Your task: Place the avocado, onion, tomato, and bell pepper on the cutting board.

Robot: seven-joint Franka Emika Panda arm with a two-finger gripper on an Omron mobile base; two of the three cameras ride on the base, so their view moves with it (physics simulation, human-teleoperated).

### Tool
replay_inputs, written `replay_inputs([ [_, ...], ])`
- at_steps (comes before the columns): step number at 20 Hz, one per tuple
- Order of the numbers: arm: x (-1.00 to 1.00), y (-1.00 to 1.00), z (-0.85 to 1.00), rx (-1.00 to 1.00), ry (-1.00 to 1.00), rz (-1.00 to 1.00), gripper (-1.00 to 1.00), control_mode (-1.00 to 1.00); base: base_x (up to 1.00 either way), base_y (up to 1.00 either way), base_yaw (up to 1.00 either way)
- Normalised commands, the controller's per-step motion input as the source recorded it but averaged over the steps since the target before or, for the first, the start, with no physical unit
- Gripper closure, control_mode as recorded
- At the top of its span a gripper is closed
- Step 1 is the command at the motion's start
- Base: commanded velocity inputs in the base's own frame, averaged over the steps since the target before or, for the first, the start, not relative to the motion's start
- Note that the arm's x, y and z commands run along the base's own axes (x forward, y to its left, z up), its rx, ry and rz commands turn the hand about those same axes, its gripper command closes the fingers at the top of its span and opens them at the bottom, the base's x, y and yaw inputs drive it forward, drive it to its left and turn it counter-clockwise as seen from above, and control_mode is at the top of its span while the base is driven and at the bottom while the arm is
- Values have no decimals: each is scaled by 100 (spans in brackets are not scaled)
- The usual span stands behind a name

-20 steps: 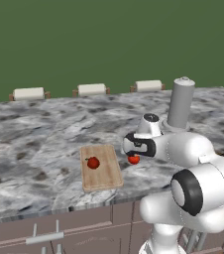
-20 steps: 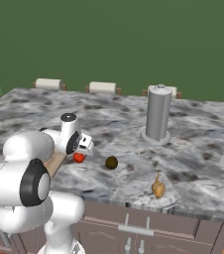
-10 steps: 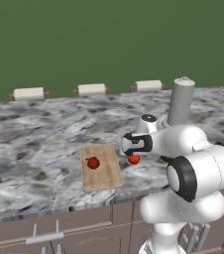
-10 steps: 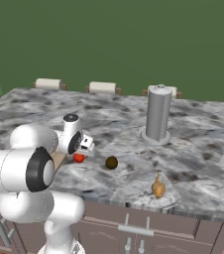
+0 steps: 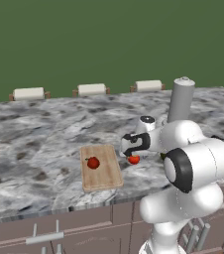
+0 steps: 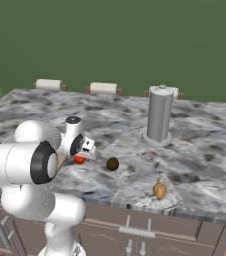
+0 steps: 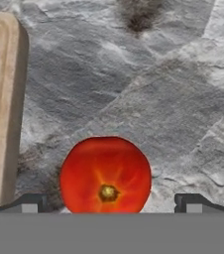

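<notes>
with jaws wide and empty, gripper (image 7: 109,201) hovers over tomato (image 7: 105,174), right of cutting board (image 7: 0,99). round, slick, soft-ish; pinch its widest middle gently.

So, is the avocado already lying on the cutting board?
No, the avocado lies on the bare counter, well apart from the cutting board, which carries one red round item.

white rounded arm (image 5: 198,163), glossy shell, black joint rings, dark gripper (image 5: 132,145), bulbous white base segment.

counter (image 5: 34,129): grey marble | tall grey canister (image 6: 159,114): upright, rear right
</notes>
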Motion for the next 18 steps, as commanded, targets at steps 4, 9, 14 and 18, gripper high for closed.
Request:
replay_inputs([
  [4,5,1,-15,0,2,0,-100,-100,0,0,0],
  [9,4,3,-15,0,1,0,100,-100,0,0,0],
  [14,3,0,-11,0,0,0,100,-100,0,0,0],
  [18,0,0,-3,0,0,0,100,-100,0,0,0],
])
